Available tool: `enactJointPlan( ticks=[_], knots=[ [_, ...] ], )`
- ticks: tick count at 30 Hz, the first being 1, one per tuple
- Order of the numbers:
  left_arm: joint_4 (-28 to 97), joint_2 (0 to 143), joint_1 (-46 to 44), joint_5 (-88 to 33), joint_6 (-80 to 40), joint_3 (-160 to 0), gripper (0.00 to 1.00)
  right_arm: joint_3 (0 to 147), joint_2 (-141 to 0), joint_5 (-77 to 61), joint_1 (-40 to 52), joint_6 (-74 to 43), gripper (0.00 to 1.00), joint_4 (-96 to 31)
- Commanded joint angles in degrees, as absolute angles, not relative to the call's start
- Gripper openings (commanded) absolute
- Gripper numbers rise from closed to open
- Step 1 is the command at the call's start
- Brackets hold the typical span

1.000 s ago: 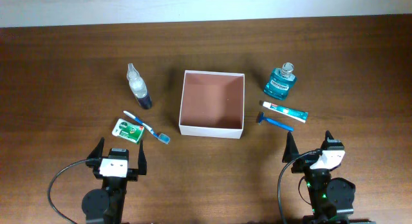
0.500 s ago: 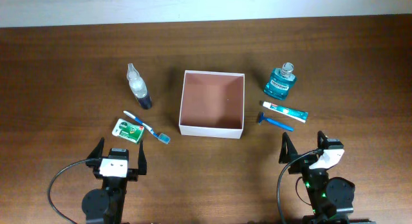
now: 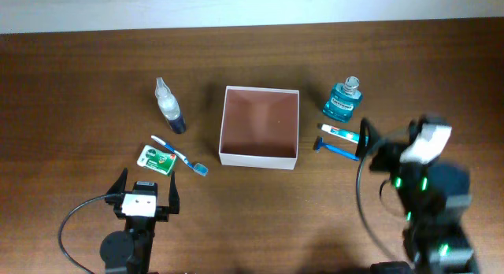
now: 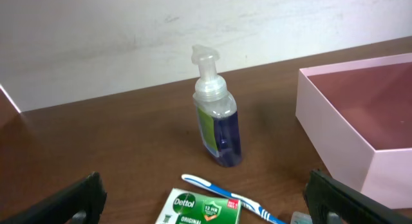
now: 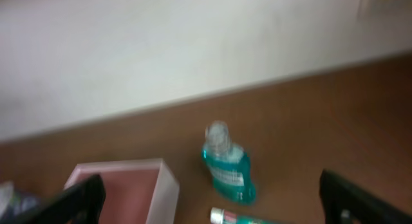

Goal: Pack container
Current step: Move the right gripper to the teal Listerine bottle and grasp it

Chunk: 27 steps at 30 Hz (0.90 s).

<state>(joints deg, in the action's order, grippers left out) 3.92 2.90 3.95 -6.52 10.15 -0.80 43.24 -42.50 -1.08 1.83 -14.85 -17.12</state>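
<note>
Forward and up from the near edge of the bench (image 3: 79, 69) is where my right arm has swung in the last second. My right end effector (image 3: 387, 138) now hangs with its fingers spread wide, holding nothing. The toothpaste tube (image 3: 343, 132) and razor (image 3: 337, 150) lie just to its left, and the mouthwash bottle (image 3: 342, 102) is ahead-left. My left end effector (image 3: 146, 186) has stayed low at the near edge, fingers apart.

The container (image 3: 258, 158) sits ahead and right of my left end effector, and left of my right one. A pump bottle (image 3: 169, 109) stands ahead of the left end effector, with the toothbrush (image 3: 179, 156) and soap box (image 3: 156, 157) nearer.

From overhead my right arm is smeared by motion, and one finger covers the tube's right end. The right wrist view is blurred, and the tube is cut off at its lower edge.
</note>
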Motion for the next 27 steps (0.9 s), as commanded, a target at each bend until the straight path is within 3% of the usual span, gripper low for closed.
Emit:
enactJointPlan(
  ticks=[1, 6, 10, 13, 15, 17, 21, 27],
  knots=[
    [4.1, 2.9, 4.2, -6.0, 9.9, -0.5, 0.99, 58.9, -56.8, 0.3, 2.2, -15.1, 0.98, -26.1],
    [4.1, 2.9, 4.2, -6.0, 9.9, -0.5, 0.99, 81.4, -74.4, -6.2, 2.2, -15.1, 0.98, -43.6],
    [4.1, 2.9, 4.2, -6.0, 9.9, -0.5, 0.99, 92.2, -83.5, 3.4, 2.1, -15.0, 0.98, -49.0],
    [4.1, 2.9, 4.2, -6.0, 9.9, -0.5, 0.99, 92.3, -86.2, 0.0, 2.4, -9.4, 1.00, -47.4],
    [4.1, 2.9, 4.2, -6.0, 9.9, -0.5, 0.99, 92.3, -87.8, -1.7, 3.3, -6.0, 0.93, -47.1],
    [4.1, 2.9, 4.2, -6.0, 9.9, -0.5, 0.99, 92.3, -89.4, 0.4, 4.6, -5.0, 0.88, -47.2],
    [4.1, 2.9, 4.2, -6.0, 9.9, -0.5, 0.99, 92.2, -93.2, 9.6, 7.2, -4.9, 0.87, -47.4],
    [4.1, 2.9, 4.2, -6.0, 9.9, -0.5, 0.99, 92.2, -98.5, 13.0, 9.5, -4.9, 0.84, -46.9]
  ],
)
